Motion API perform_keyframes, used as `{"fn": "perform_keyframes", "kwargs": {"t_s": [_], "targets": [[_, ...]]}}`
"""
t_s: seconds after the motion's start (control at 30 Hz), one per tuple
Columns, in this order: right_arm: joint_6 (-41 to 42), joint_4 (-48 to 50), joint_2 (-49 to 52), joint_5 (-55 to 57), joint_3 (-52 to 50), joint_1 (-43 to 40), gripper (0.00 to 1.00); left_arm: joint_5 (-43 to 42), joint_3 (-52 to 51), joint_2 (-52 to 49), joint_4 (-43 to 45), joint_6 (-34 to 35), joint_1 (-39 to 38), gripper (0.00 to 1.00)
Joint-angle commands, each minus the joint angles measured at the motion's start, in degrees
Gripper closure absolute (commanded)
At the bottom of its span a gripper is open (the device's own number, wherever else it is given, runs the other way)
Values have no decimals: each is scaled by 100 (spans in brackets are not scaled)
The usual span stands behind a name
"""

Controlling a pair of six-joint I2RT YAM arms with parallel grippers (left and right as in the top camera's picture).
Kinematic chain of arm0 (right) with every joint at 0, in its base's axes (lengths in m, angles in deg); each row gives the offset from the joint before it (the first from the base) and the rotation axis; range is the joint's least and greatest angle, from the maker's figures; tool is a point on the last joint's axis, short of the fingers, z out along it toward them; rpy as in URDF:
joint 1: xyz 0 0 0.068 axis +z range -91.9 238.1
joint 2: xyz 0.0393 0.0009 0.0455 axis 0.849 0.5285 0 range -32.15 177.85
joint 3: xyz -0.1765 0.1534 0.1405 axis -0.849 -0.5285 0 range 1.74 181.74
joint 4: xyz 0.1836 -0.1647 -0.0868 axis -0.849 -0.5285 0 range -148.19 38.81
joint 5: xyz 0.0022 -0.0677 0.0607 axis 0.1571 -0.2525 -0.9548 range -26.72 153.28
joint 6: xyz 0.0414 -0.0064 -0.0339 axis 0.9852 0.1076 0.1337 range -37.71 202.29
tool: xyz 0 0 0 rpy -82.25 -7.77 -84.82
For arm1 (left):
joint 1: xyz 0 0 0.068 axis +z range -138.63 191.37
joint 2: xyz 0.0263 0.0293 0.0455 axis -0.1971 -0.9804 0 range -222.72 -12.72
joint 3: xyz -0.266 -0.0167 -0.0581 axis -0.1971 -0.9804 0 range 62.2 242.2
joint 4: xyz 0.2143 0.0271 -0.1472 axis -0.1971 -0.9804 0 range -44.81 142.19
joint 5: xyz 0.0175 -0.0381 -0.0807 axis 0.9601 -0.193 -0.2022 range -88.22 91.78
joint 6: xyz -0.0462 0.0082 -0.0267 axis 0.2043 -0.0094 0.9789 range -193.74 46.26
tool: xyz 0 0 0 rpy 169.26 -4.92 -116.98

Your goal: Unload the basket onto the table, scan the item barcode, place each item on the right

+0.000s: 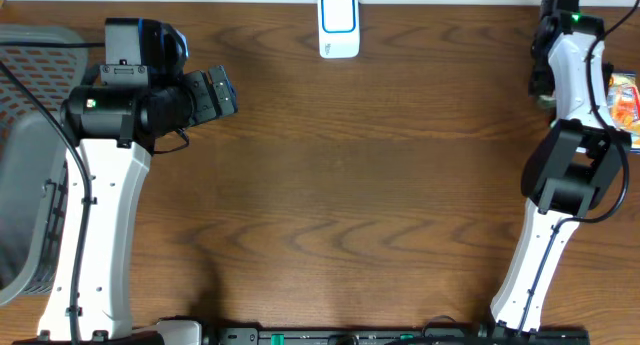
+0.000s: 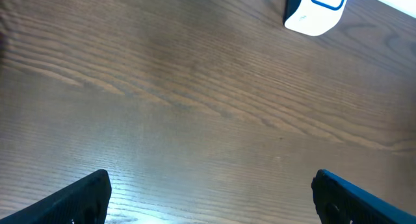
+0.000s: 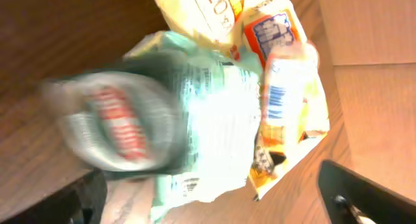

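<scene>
In the right wrist view a blurred green-grey can with a red label (image 3: 123,126) lies against a pale green packet (image 3: 214,120) and an orange-and-yellow snack packet (image 3: 286,74). My right gripper (image 3: 214,201) is open, its fingers standing wide to either side just short of this pile, with nothing held between them. The white scanner with a blue ring (image 1: 339,25) stands at the table's far middle edge, and it also shows top right in the left wrist view as the scanner (image 2: 316,10). My left gripper (image 1: 222,90) hovers open over bare wood, left gripper (image 2: 211,198) empty.
A grey basket (image 1: 30,155) sits at the left edge beside the left arm. Orange packets (image 1: 624,97) lie at the far right edge, partly hidden by the right arm (image 1: 570,65). Brown wooden table (image 1: 380,185) spans the middle.
</scene>
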Motion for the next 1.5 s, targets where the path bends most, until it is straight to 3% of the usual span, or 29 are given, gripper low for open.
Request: {"fn": "perform_keyframes", "kwargs": {"t_s": [0.0,0.23,0.4,0.7,0.83,1.1,1.47], "targets": [[201,-122,-190,-42,22,63,1,20,22,-4,-15,-35,22,2],[728,-487,-935,-339,22,142,1,20,22,-4,-15,-35,22,2],[728,-957,-1873,-1757,22,168,1,20,22,-4,-17,-37,22,2],[732,-2649,-3633,-3963,17,339,4,20,22,-4,-15,-35,22,2],[577,-2918,-4516,-3956,-149,1038,4,20,22,-4,-15,-37,22,2],[671,-2916,-6137,-3580,-1626,2732,1,20,22,-4,-17,-37,20,2],[667,-2914,-6485,-4308,-2511,2846,1,20,22,-4,-15,-35,20,2]]}}
